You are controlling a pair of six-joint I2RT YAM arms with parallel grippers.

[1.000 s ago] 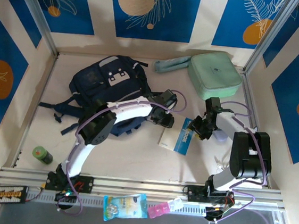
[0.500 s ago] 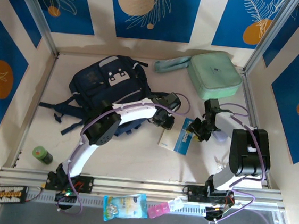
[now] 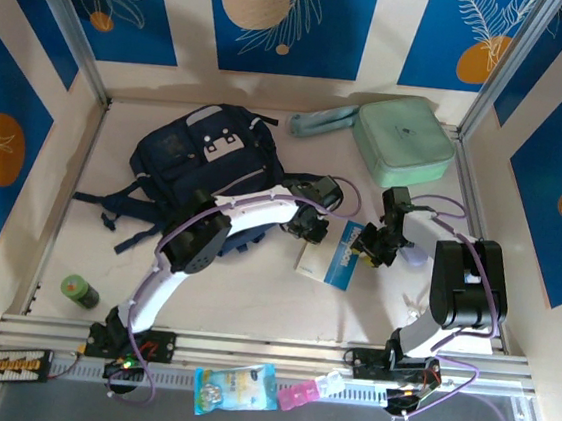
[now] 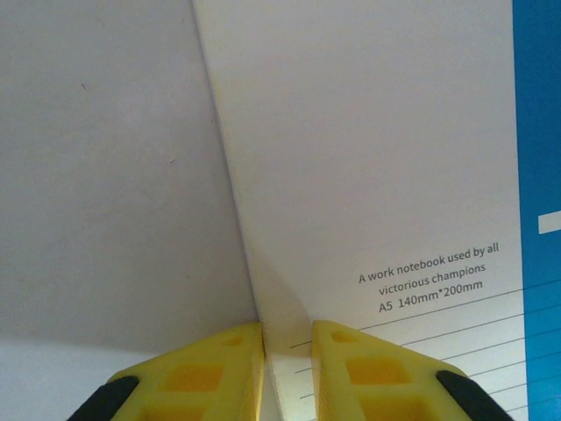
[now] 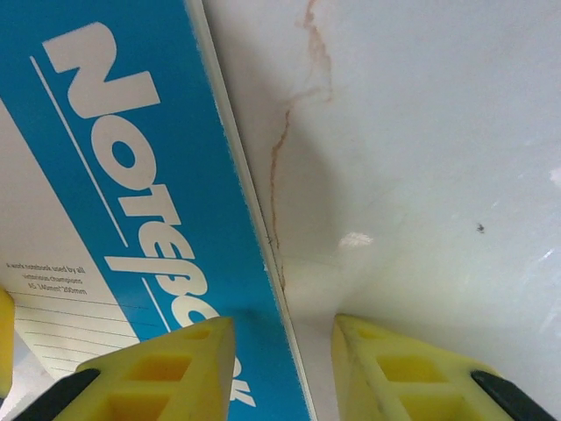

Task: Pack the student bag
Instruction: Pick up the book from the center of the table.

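Best done by closing evenly on both long edges of the notebook (image 3: pixel 336 259), then lifting it level. Left gripper (image 4: pixel 287 331) nearly pressed together astride the left edge, grip impossible to confirm; right gripper (image 5: pixel 282 323) spread across the right edge. Navy student bag (image 3: pixel 201 162) to the far left, near the left gripper.

The left arm (image 3: pixel 169 269) stretches forward and rightward, elbow raised, wrist tipped down. The left gripper (image 3: pixel 310 230) points downward, its jaws close together with only a thin slit between them. The right arm (image 3: pixel 464 290) folds back on itself. Just right of those jaws, the right gripper (image 3: pixel 364 247) angles down, a clear gap between its yellow fingers (image 5: pixel 158 368).
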